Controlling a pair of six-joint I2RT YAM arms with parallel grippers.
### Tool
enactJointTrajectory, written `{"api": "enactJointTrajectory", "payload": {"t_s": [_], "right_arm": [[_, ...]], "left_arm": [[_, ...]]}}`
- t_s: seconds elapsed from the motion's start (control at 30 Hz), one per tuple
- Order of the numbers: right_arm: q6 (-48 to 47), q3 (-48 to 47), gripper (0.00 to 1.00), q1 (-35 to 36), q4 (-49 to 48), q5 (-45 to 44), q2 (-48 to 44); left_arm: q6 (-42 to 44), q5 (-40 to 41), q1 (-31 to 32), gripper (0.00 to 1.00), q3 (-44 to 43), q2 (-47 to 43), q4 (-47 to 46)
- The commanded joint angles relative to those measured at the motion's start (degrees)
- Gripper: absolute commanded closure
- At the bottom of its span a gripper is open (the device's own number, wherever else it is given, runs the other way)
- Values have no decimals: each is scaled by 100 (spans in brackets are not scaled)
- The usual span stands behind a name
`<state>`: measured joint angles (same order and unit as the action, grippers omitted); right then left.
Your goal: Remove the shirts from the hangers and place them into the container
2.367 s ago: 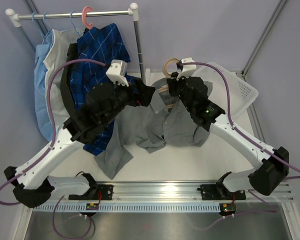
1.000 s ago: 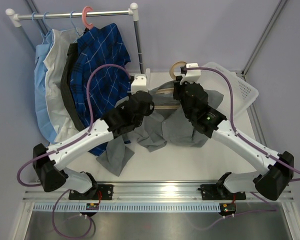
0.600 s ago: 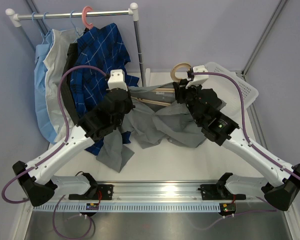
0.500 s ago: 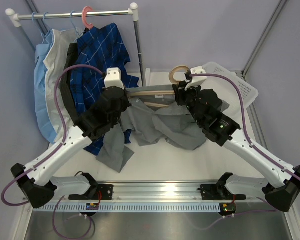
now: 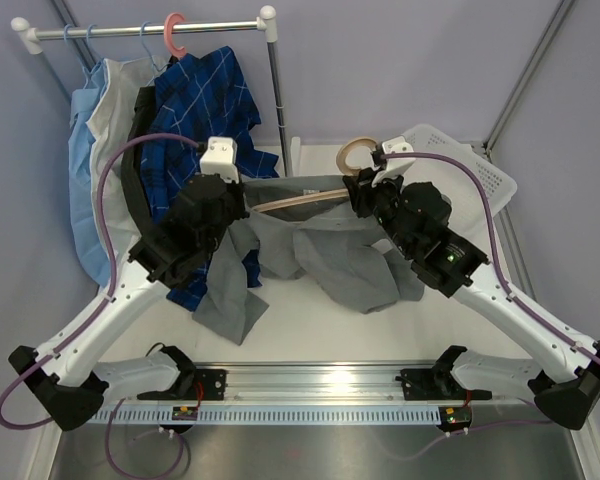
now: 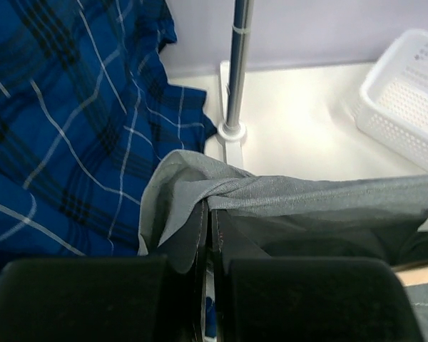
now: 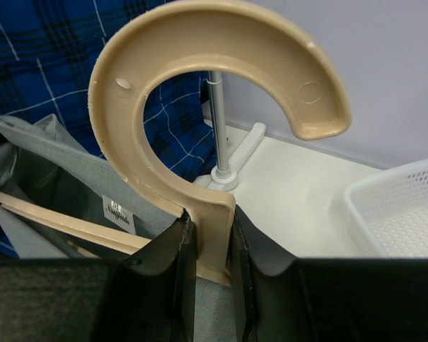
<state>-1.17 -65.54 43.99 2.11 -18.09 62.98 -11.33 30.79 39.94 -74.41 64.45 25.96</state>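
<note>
Item: the left pincer (image 6: pixel 207 214) is clenching a bunched fold of the grey shirt (image 5: pixel 330 255). The right pincer (image 7: pixel 207 239) is grasping the tan hanger (image 7: pixel 200 85) at the neck under its hook. The grey shirt is stretching between both, its tails trailing on the worktop (image 5: pixel 410 325). The plaid shirt (image 5: pixel 195 110) is hanging from the pink hanger (image 5: pixel 173 35) on the rail (image 5: pixel 140 30). The white basket (image 5: pixel 485 175) is sitting at right rear.
</note>
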Motion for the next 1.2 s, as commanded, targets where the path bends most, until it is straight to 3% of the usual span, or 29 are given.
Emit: {"api": "enactJointTrajectory", "payload": {"t_s": [0.0,0.33,0.57,0.77,0.8,0.87,0.9,0.97,1.03,1.1,1.17], "right_arm": [[37,-512,100,-110,429,-738,-93],[775,-1013,100,-171,545,-1136,-41],[1013,-891,100,-171,229,-934,-14],[1268,-917,100,-180,150,-934,-102],[1312,-917,100,-180,106,-916,-102],[1382,-978,100,-180,53,-811,-84],[1409,-1031,100,-180,9,-723,-76],[1348,-1092,100,-180,-9,-661,-41],[1208,-1128,100,-180,18,-574,-23],[1076,-1058,100,-189,-9,-547,-40],[909,-935,100,-180,0,-494,-40]], "left_arm": [[-176,393,-285,100,548,-371,-99],[-1045,481,-321,100,1543,-986,-99],[-1205,-590,-321,100,2009,-1145,-495],[-1222,-1450,-321,91,2545,-1583,-767],[-1222,-1574,-321,87,2633,-1645,-828],[-1118,-1785,-321,53,2625,-1812,-846],[-1021,-1917,-321,29,2564,-1917,-759],[-907,-1796,-312,10,2424,-2040,-514],[-740,-1252,-329,1,2091,-2155,-32],[-345,-840,-347,1,1887,-2313,198],[84,-1002,-382,1,1659,-2462,401]]}}
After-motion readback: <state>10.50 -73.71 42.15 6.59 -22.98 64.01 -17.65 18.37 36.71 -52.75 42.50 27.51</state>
